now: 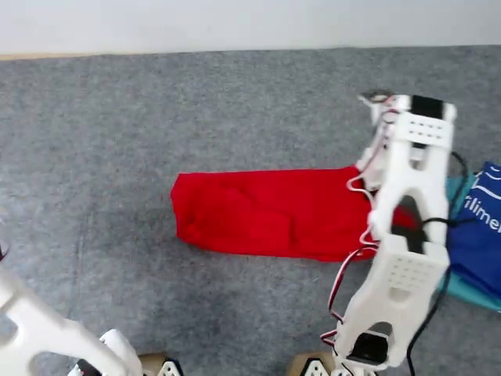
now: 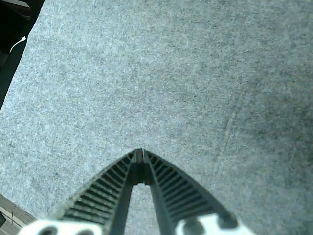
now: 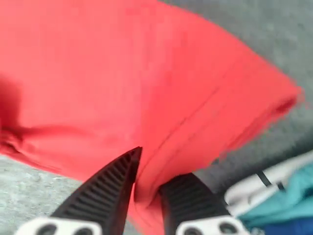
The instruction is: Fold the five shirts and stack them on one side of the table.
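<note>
- The right pincer [image 3: 154, 169] is nipped down on the red shirt [image 3: 122, 73]. A fold of cloth fills the narrow gap between its ribbed fingers, so it has hold of an edge; whether hem or side I cannot tell.
- Ahead of that pincer the rest of the shirt spreads away over the grey table cover [image 1: 235, 102]. From the high view it lies as a long band, apparently already doubled lengthwise, with the pinched end under the right arm [image 1: 407, 196].
- Just beside the pincer, on the side away from the band, a blue shirt [image 1: 479, 227] lies over a teal cloth [image 1: 473, 294], probably the stack begun at that edge of the table.
- The left pincer [image 2: 143, 154] is fully closed, tips meeting, with nothing in it. It hangs over bare grey cover.
- Step in hand, as I judge it: the crosswise fold of the red shirt, with the held end due to travel toward the far end.
- The next move calls for lifting the end just clear and carrying it straight along the band ahead of the pincer. It should be laid edge on edge before release.
- The lower layer may drag along, so the left pincer could usefully press down the far end.
</note>
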Robot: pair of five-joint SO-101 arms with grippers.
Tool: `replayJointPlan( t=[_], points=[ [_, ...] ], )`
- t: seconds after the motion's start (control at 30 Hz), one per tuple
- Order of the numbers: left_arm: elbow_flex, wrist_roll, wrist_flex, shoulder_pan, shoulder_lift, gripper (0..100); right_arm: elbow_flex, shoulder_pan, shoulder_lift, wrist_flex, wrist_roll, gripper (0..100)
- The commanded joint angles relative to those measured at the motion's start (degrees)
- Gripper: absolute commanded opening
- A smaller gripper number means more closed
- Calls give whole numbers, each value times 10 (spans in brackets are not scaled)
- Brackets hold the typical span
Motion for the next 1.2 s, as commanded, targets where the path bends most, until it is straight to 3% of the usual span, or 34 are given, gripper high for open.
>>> replayJointPlan(
  t=[0.0,0.6,1.17],
  points=[
    [-17,4,13,-3,-16,4,9,-72,-64,24,6,9],
    [-17,4,13,-2,-15,4,26,-395,-129,0,-69,9],
    [87,3,-15,-2,-70,4,26,-484,-70,-145,-78,9]
  ],
)
